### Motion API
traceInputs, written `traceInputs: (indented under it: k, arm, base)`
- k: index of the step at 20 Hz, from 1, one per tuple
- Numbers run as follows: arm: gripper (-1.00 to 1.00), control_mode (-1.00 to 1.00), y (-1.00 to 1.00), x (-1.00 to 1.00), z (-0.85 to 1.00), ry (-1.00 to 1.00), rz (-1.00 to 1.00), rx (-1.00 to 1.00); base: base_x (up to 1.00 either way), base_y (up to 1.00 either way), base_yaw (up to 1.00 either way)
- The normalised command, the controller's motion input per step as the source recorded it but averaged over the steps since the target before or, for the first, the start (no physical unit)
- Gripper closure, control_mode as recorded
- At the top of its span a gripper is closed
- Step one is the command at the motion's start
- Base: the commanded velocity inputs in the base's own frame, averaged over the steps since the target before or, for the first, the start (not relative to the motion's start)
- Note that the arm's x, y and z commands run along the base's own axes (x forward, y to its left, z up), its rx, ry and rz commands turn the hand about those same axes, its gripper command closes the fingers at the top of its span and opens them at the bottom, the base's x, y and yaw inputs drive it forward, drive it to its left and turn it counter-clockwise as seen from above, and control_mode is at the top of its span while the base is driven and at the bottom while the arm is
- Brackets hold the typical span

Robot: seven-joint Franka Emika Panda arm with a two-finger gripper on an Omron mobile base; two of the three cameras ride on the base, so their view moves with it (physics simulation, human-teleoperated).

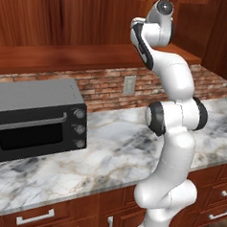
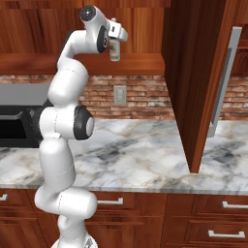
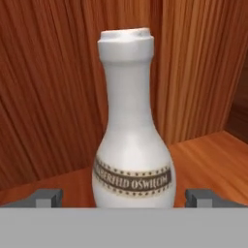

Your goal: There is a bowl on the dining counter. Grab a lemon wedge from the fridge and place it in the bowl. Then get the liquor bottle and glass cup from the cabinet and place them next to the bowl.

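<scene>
One slim whitish liquor bottle [image 3: 132, 131] with a narrow neck, flared lip and a dark lettered band round its belly stands upright on a reddish-brown wooden shelf [image 3: 213, 160], inside the reddish-brown wooden wall cabinet [image 3: 58, 87], whose grained wall panels rise behind and beside it. One gripper [image 3: 126, 197], released, jaws spread wide: two grey fingertips [image 3: 46, 197] flank the bottle's body on either side, apart from it, the bottle centred between them. One white arm with dark joints, reared tall from the base, elbow bent, hand raised to cabinet height; in the right base view the gripper [image 2: 115, 51] points toward the cabinet front. One open cabinet door [image 2: 196, 82], wooden, with a long silver handle, juts out over the bench to the arm's right. One marble-topped bench [image 1: 113, 149] with wooden drawers below. One dark grey toaster oven [image 1: 36, 117] with three knobs sits at its left. One wall socket [image 1: 130, 85] on the red brick backsplash.
</scene>
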Motion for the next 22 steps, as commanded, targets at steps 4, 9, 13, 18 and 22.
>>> traceInputs:
  k: [4, 9, 13, 18, 22]
  arm:
    - [-1.00, -1.00, -0.05, 0.15, 0.00, 0.01, 0.00, 0.00]
    - [-1.00, -1.00, -0.04, 0.14, -0.04, 0.00, 0.00, 0.00]
    - [1.00, -1.00, -0.01, 0.14, -0.13, 0.00, 0.00, 0.00]
    - [1.00, -1.00, 0.00, 0.16, -0.15, 0.01, 0.00, 0.00]
    - [1.00, -1.00, -0.04, 0.02, -0.14, 0.00, 0.00, 0.00]
  base:
    - [0.00, 0.00, 0.00]
    - [0.00, 0.00, 0.00]
    - [0.00, 0.00, 0.00]
    - [0.00, 0.00, 0.00]
    - [0.00, 0.00, 0.00]
